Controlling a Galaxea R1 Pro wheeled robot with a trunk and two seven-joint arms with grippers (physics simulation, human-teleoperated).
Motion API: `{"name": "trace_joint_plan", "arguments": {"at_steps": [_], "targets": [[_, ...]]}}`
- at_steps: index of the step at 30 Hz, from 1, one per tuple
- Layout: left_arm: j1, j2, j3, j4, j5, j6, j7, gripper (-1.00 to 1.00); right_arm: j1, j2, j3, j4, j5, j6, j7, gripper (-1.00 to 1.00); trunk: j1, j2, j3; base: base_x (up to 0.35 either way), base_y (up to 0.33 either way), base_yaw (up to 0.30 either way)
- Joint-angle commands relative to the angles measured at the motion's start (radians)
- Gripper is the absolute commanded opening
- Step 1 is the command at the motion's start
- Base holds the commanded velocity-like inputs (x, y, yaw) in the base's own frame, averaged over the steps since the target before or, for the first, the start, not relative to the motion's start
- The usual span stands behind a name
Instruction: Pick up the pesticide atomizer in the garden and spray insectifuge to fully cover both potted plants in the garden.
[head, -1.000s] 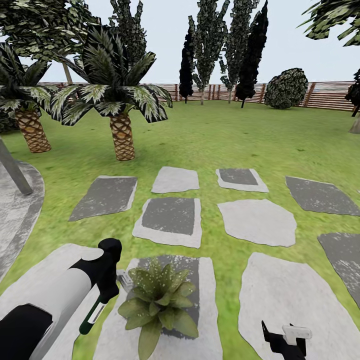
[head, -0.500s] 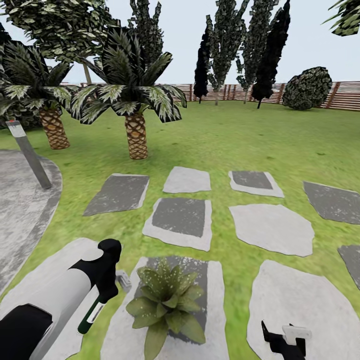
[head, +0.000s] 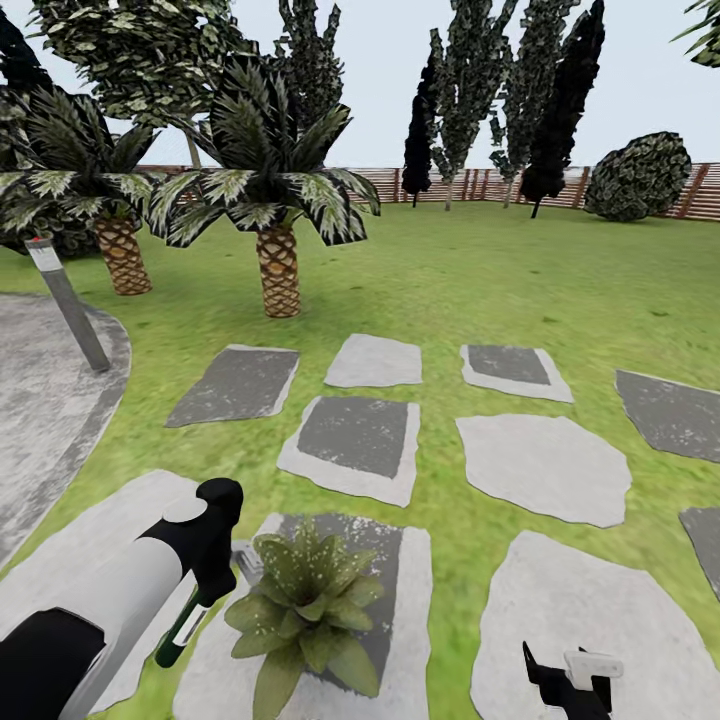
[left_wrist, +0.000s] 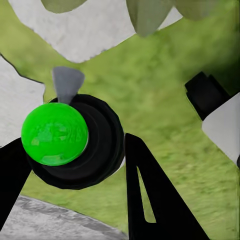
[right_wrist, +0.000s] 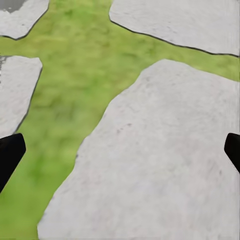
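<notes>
Head view: left end effector (head: 205, 585) sits low at near left, clamped on the pesticide atomizer (head: 183, 630), whose dark green body with a white band hangs down toward the grass. Its pale nozzle tip (head: 247, 560) pokes right, just beside the leaves of a potted plant (head: 300, 610). That rosette stands on a grey stepping stone (head: 410, 620) at near centre, with whitish insectifuge specks (head: 305, 560) dotted over the upper leaves. Coverage looks partial, a judgement only. Further out are more stones on the lawn (head: 480, 290), two palms (head: 270, 200), a slatted fence (head: 380, 183) and a round bush (head: 638, 177) at far right. The right end effector (head: 572, 682) is low at near right (mostly cropped by the frame edge).

Left wrist view: bright green cap (left_wrist: 54, 133) of the atomizer sits in a black collar between the dark fingers (left_wrist: 150, 200), so the grip is closed on it. The grey nozzle points toward pale leaf tips (left_wrist: 145, 15) over stone and grass.

Right wrist view: dark fingertips (right_wrist: 10, 152) at both frame edges with a wide gap, so it is spread and carries nothing. Below lie a stepping stone (right_wrist: 160, 165) and grass.

Step in hand: spraying the first plant. Next move likely calls for keeping the nozzle aimed over the unspecked near leaves until they are covered, then finding the second plant.
</notes>
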Motion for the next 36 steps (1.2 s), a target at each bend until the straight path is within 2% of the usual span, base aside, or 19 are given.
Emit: {"name": "trace_joint_plan", "arguments": {"at_steps": [1,10,16,21,24,25,28,30,36], "targets": [[-0.001,0.001,-0.004,-0.002,-0.006,0.011,-0.009,-1.0,-0.001,0.0,-0.009,0.001,0.0,-0.003,0.01,1.0,0.0,0.0,-0.001,0.0,-0.254,0.273],[0.003,0.014,-0.003,0.0,-0.007,0.011,-0.007,-1.0,-0.001,0.0,-0.01,0.001,0.0,-0.003,0.01,1.0,0.0,0.0,-0.001,0.0,-0.095,0.269],[0.012,0.012,-0.004,-0.002,-0.006,0.011,0.028,-1.0,-0.001,0.0,-0.01,0.001,0.0,-0.003,0.01,1.0,0.0,0.0,-0.001,0.0,-0.001,0.034],[0.007,0.004,-0.011,-0.006,-0.008,0.014,0.035,-1.0,-0.001,0.0,-0.01,0.001,0.0,-0.003,0.01,1.0,0.0,0.0,-0.001,0.0,0.0,0.001],[-0.002,0.001,-0.013,-0.012,-0.009,0.057,0.034,-1.0,-0.001,0.0,-0.01,0.001,0.0,-0.003,0.01,1.0,0.0,0.0,-0.001,0.0,0.0,0.0],[-0.003,0.001,-0.013,-0.014,-0.011,0.072,0.034,-1.0,-0.001,0.0,-0.01,0.001,0.0,-0.003,0.01,1.0,0.0,0.0,-0.001,0.0,0.0,0.0],[-0.002,-0.001,-0.012,-0.016,-0.059,0.099,0.033,-1.0,-0.001,0.0,-0.01,0.001,0.0,-0.003,0.01,1.0,0.0,0.0,-0.001,0.0,0.0,0.0],[0.002,0.0,-0.012,-0.015,-0.07,0.101,0.03,-1.0,-0.001,0.0,-0.01,0.001,0.0,-0.003,0.01,1.0,0.0,0.0,-0.001,0.0,0.0,0.0],[0.011,0.004,-0.001,-0.006,-0.061,0.097,0.029,-1.0,-0.001,0.0,-0.01,0.001,0.0,-0.003,0.01,1.0,0.0,0.0,-0.001,0.001,0.0,0.0]]}}
